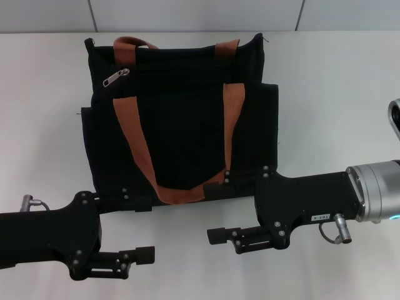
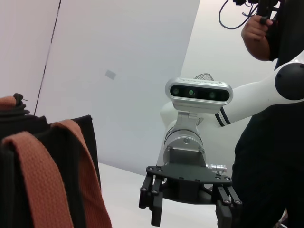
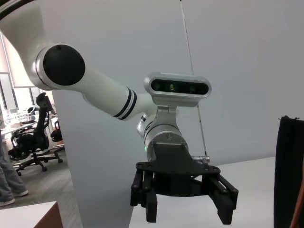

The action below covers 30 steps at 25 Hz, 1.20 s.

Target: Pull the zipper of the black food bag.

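We're looking down on the white table (image 1: 337,94), and the black food bag (image 1: 181,119) stands upright at the far centre of it, rust-orange handles (image 1: 134,147) looped across its front. The zipper (image 1: 117,77) sits up at the bag's far left corner, silver tab lying on the black fabric, angled toward the bag's left edge. Nothing lies over it; the way in from above is free.

Down at the near edge of the bag, both arms face each other. The left gripper (image 1: 145,255) hovers just off the bag's near left corner, its fingers spread apart with nothing between them. The right gripper (image 1: 217,236) hangs just near of the bag's bottom hem, right of centre, jaws likewise parted and holding nothing. There's a clear gap of bare table between the two grippers.

Plenty of open table to the bag's right and left; behind it, the table ends at a pale wall (image 1: 200,15).

From the left wrist view, we catch the bag's side with an orange strap (image 2: 45,190) close up, and the right gripper (image 2: 190,202) beyond. A person (image 2: 270,142) in dark clothes stands behind, mostly cut off. In the right wrist view, only a sliver of the bag (image 3: 289,171) shows at the frame's edge. The zipper shows in neither wrist view.
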Each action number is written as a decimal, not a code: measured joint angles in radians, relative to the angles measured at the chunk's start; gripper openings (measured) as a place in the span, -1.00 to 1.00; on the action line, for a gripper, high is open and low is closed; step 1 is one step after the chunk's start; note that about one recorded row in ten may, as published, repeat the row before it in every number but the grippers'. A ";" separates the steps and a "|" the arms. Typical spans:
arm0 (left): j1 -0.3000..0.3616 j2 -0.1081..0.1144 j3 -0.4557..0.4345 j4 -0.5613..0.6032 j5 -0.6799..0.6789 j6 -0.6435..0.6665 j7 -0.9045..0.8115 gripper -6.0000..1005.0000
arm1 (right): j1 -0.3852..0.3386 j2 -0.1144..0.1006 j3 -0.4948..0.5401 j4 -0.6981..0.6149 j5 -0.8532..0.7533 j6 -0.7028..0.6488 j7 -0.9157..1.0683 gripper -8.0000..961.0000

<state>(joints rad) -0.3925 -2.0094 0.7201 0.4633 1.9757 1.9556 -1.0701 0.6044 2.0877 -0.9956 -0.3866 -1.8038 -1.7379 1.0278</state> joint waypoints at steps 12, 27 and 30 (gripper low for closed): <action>0.001 0.000 -0.001 0.000 0.000 0.000 0.001 0.59 | 0.002 0.000 0.000 0.000 0.000 0.000 0.000 0.45; 0.004 0.008 -0.491 -0.036 -0.108 0.004 0.000 0.59 | -0.001 0.000 0.005 0.000 0.000 0.001 -0.003 0.45; 0.006 0.018 -0.554 -0.043 -0.139 -0.032 -0.001 0.59 | -0.002 0.000 0.005 0.000 0.000 0.000 -0.006 0.45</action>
<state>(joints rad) -0.3860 -1.9912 0.1665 0.4200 1.8362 1.9238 -1.0710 0.6020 2.0877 -0.9909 -0.3866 -1.8039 -1.7383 1.0217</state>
